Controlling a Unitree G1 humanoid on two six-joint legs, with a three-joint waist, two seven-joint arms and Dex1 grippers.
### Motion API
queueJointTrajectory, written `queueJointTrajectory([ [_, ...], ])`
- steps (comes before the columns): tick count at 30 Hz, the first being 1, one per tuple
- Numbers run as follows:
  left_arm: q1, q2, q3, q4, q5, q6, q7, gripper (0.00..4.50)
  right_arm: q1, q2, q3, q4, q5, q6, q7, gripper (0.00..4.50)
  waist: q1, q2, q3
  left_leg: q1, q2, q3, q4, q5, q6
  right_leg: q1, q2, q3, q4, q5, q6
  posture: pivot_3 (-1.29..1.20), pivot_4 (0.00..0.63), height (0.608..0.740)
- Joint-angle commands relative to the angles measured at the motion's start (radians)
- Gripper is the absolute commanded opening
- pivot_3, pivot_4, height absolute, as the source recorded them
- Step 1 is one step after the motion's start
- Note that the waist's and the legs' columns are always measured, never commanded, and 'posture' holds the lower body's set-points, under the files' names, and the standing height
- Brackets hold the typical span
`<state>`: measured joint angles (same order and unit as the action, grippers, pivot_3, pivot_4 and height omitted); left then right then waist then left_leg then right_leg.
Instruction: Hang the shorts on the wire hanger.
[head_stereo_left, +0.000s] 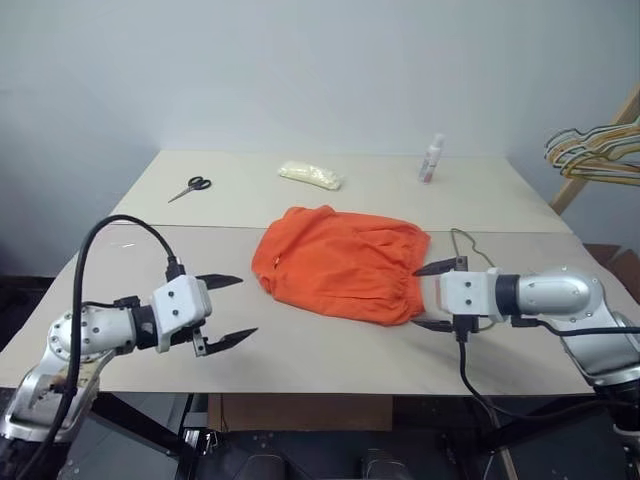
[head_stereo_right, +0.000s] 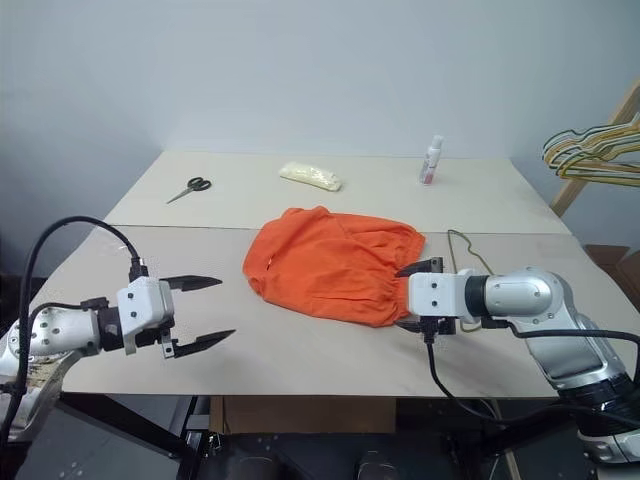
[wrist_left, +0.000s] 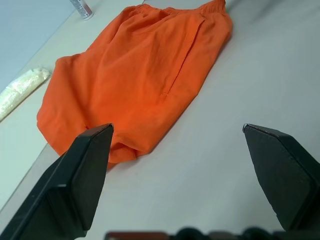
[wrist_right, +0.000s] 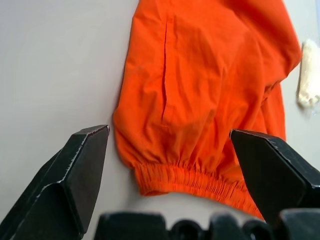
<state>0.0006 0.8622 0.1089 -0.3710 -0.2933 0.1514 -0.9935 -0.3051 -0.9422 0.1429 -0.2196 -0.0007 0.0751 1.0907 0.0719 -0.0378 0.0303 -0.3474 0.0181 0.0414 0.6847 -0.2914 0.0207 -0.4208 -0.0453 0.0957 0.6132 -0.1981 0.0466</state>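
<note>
**A:** ok where's the shorts (head_stereo_left: 340, 262) right now?

**B:** lying flat-ish on the surface (head_stereo_left: 300, 350), between the two hands. Elastic waistband end is just in front of the right hand (head_stereo_left: 436, 295), the leg end faces the left hand (head_stereo_left: 228, 309), a bit further off from that one.

**A:** either hand holding anything?

**B:** nope. Both have their fingers spread wide with nothing between them, both hover well above the surface and aren't touching the fabric.

**A:** and the hanger?

**B:** thin wire (head_stereo_left: 463, 243) sits on the surface just behind the right hand, right by the waistband. Can't tell if it touches the fabric.

**A:** other stuff?

**B:** well beyond the shorts: scissors (head_stereo_left: 190, 188) out past the left hand, a pale packet (head_stereo_left: 310, 175) mid-back, a small bottle (head_stereo_left: 432, 159) past the right hand. A bunch of coloured hangers (head_stereo_left: 598, 152) off to the right hand's outer side.
</note>
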Motion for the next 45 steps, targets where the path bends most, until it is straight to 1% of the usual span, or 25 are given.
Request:
queueJointTrajectory([
  [1,-0.022,0.022,-0.020,0.027,0.040,-0.028,-0.016,4.50,-0.034,-0.018,0.002,-0.035,-0.016,0.049,0.016,4.48,-0.002,0.000,0.000,0.000,0.000,0.000,0.000,0.000,0.000,0.000,0.000,0.000,0.000,0.000,0.000,0.16,0.000,0.740],
  [7,-0.020,0.051,-0.054,0.072,0.102,-0.052,-0.041,4.50,-0.055,-0.007,0.077,-0.041,-0.066,0.044,0.052,4.48,-0.007,0.000,0.000,0.000,0.000,0.000,0.000,0.000,0.000,0.000,0.000,0.000,0.000,0.000,0.000,0.14,0.000,0.740],
  [10,-0.025,0.058,-0.056,0.079,0.110,-0.056,-0.052,4.50,-0.050,0.027,0.122,-0.031,-0.099,0.014,0.035,4.48,-0.007,0.000,0.000,0.000,0.000,0.000,0.000,0.000,0.000,-0.001,0.000,0.000,0.000,-0.001,0.000,0.14,0.000,0.740],
  [11,-0.026,0.059,-0.056,0.081,0.112,-0.059,-0.055,4.50,-0.053,0.042,0.141,-0.014,-0.130,0.004,0.017,4.48,-0.008,0.000,0.000,0.000,0.000,0.000,0.000,0.000,0.000,-0.001,0.000,0.000,0.000,-0.001,0.000,0.14,0.000,0.740],
  [13,-0.033,0.064,-0.058,0.084,0.114,-0.064,-0.064,4.50,-0.080,0.060,0.210,0.083,-0.285,-0.086,-0.070,4.48,-0.008,0.000,0.000,0.000,0.000,0.001,0.000,0.000,0.000,-0.001,0.000,0.000,0.000,-0.001,0.000,0.14,0.000,0.740],
  [15,-0.043,0.066,-0.054,0.078,0.109,-0.053,-0.066,4.50,-0.105,0.071,0.251,0.166,-0.382,-0.152,-0.132,4.48,-0.008,0.000,0.000,0.000,0.000,0.001,0.000,0.000,0.000,-0.001,0.000,0.000,0.000,-0.001,0.000,0.15,0.000,0.740],
  [18,-0.040,0.068,-0.043,0.070,0.102,-0.048,-0.070,4.50,-0.137,0.078,0.275,0.259,-0.451,-0.222,-0.188,4.48,-0.007,0.000,0.000,0.000,0.000,0.002,0.000,0.000,0.000,-0.001,0.000,0.000,0.000,0.000,0.000,0.16,0.000,0.740],
  [20,-0.034,0.070,-0.039,0.068,0.102,-0.049,-0.069,4.50,-0.149,0.088,0.277,0.295,-0.467,-0.247,-0.207,4.48,-0.007,0.000,0.000,-0.001,0.000,0.002,0.000,0.000,0.000,-0.002,0.000,0.000,0.000,0.002,-0.004,0.16,0.000,0.740],
  [23,-0.018,0.070,-0.033,0.058,0.100,-0.047,-0.068,4.50,-0.172,0.107,0.282,0.355,-0.499,-0.279,-0.239,4.48,-0.012,0.000,0.000,0.000,0.000,0.002,0.000,0.000,0.000,-0.001,0.000,0.000,0.000,0.002,-0.004,0.17,0.000,0.740],
  [26,-0.004,0.068,-0.031,0.049,0.100,-0.044,-0.065,4.50,-0.181,0.131,0.278,0.384,-0.483,-0.295,-0.225,3.90,-0.013,-0.001,0.000,0.000,0.000,0.002,0.000,0.000,0.000,0.000,0.000,0.000,0.000,0.002,-0.005,0.17,0.000,0.740],
  [29,0.005,0.066,-0.030,0.042,0.102,-0.042,-0.059,4.50,-0.182,0.138,0.281,0.402,-0.496,-0.314,-0.225,2.87,-0.012,-0.001,0.000,0.001,0.000,0.001,0.000,0.000,0.000,0.000,0.000,0.000,0.001,0.002,-0.005,0.18,0.000,0.740],
  [32,0.010,0.066,-0.034,0.038,0.112,-0.040,-0.052,4.50,-0.183,0.144,0.283,0.422,-0.518,-0.326,-0.236,1.68,-0.011,-0.001,0.000,0.001,0.000,0.001,0.000,0.000,0.000,0.000,0.000,0.000,0.001,0.002,-0.005,0.18,0.000,0.740],
  [36,-0.014,0.056,-0.057,0.060,0.137,-0.053,-0.036,4.50,-0.184,0.155,0.275,0.436,-0.528,-0.319,-0.239,0.20,-0.011,-0.001,0.000,0.001,0.000,0.001,0.000,0.000,0.000,-0.001,0.000,0.000,0.001,0.002,-0.005,0.18,0.000,0.740],
  [37,-0.033,0.045,-0.067,0.075,0.147,-0.055,-0.023,4.50,-0.184,0.156,0.273,0.437,-0.527,-0.318,-0.237,0.01,-0.009,-0.001,0.000,0.001,0.000,0.001,0.000,0.000,0.000,0.000,0.000,0.000,0.001,0.002,-0.005,0.17,0.000,0.740],
  [41,-0.146,-0.024,-0.120,0.190,0.239,-0.084,0.069,4.50,-0.179,0.156,0.264,0.435,-0.527,-0.321,-0.244,0.01,-0.004,-0.001,0.000,0.002,0.000,0.001,0.000,0.000,0.000,0.001,0.000,0.000,0.001,0.003,-0.005,0.17,0.000,0.740],
  [45,-0.297,-0.124,-0.179,0.397,0.313,-0.128,0.150,4.50,-0.174,0.162,0.256,0.432,-0.534,-0.321,-0.278,0.01,-0.002,-0.001,-0.001,0.003,-0.001,0.001,0.000,0.000,0.000,0.002,0.000,0.000,0.002,0.003,-0.006,0.16,0.000,0.740],
])
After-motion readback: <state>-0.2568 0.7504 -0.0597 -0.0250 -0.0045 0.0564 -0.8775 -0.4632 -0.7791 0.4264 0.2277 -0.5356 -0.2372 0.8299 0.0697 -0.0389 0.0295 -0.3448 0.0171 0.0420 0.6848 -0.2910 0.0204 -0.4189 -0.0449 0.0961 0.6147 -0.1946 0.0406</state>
